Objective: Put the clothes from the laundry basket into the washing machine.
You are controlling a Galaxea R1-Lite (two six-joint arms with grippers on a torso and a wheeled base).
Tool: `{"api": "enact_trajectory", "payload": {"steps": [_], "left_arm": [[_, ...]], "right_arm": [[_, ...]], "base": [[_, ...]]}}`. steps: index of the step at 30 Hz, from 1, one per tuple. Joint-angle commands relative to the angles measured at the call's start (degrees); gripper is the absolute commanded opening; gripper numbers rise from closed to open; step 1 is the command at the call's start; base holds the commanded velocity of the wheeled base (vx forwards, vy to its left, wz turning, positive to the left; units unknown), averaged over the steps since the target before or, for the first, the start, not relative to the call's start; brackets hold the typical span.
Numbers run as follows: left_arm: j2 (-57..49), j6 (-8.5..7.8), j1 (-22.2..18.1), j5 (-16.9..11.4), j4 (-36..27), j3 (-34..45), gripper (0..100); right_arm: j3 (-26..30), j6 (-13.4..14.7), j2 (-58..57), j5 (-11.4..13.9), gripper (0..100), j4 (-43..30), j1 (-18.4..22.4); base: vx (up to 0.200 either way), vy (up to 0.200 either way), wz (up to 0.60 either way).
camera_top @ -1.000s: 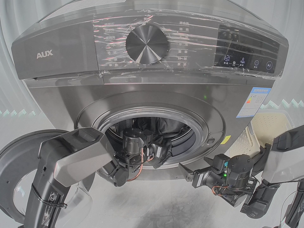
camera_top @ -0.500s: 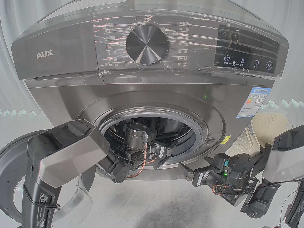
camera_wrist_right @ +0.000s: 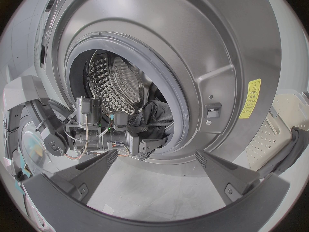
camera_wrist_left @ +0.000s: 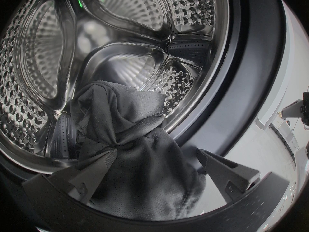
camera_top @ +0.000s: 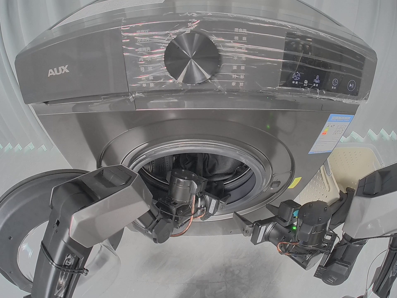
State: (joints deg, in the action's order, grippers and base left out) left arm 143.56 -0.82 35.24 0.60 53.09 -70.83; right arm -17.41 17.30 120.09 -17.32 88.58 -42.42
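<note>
The grey washing machine (camera_top: 206, 104) stands with its door (camera_top: 25, 212) swung open to the left. A dark garment (camera_wrist_left: 128, 139) lies in the steel drum (camera_wrist_left: 42, 65) and spills over the dark door seal. My left gripper (camera_wrist_left: 156, 152) is open at the lower lip of the opening, with the garment lying loose between its fingers; in the head view the left gripper (camera_top: 217, 201) sits at the rim. My right gripper (camera_top: 254, 214) hangs open and empty in front of the machine, lower right of the opening. Another dark cloth (camera_wrist_right: 296, 145) drapes over the laundry basket (camera_wrist_right: 276, 126).
The cream laundry basket (camera_top: 355, 166) stands against the machine's right side, behind my right arm. The open round door takes up the floor space on the left. Bare grey floor (camera_top: 198, 265) lies in front of the machine between the two arms.
My left arm pushed up and deeper into the opening, then dropped back to the lower rim. The garment's hanging part now sits further in. The right arm has not moved.
</note>
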Motion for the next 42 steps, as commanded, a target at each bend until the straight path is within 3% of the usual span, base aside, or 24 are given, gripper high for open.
{"api": "enact_trajectory", "payload": {"steps": [1,15,25,32,36,42], "left_arm": [[2.7,-0.06,-0.4,0.2,-0.1,-2.3,0],[3.2,0.11,-0.7,0.4,1.9,-5.5,0],[5.1,0.55,-2.7,4.7,5.4,-15.5,0],[10.8,-2.35,-5.5,5.3,6.9,-24.9,0],[12.6,-2.52,-6.2,6.5,6.8,-30.5,0],[13.1,-2.61,-6.9,6.6,6.9,-30.5,0]], "right_arm": [[0.0,0.0,0.0,0.0,100,0.0,0.0],[-0.1,0.0,0.0,0.0,100,0.0,0.0],[-0.1,0.0,-0.1,0.0,100,0.0,-0.1],[-0.1,0.0,-0.1,0.0,100,0.0,-0.1],[-0.1,0.0,0.0,0.0,100,0.0,0.0],[-0.1,0.0,0.3,0.0,100,0.1,-0.1]], "base": [[0.0,0.0,0.0],[0.0,0.0,0.0],[0.0,0.0,0.0],[0.0,0.0,0.0],[0.0,0.0,0.0],[0.0,0.0,0.0]]}}
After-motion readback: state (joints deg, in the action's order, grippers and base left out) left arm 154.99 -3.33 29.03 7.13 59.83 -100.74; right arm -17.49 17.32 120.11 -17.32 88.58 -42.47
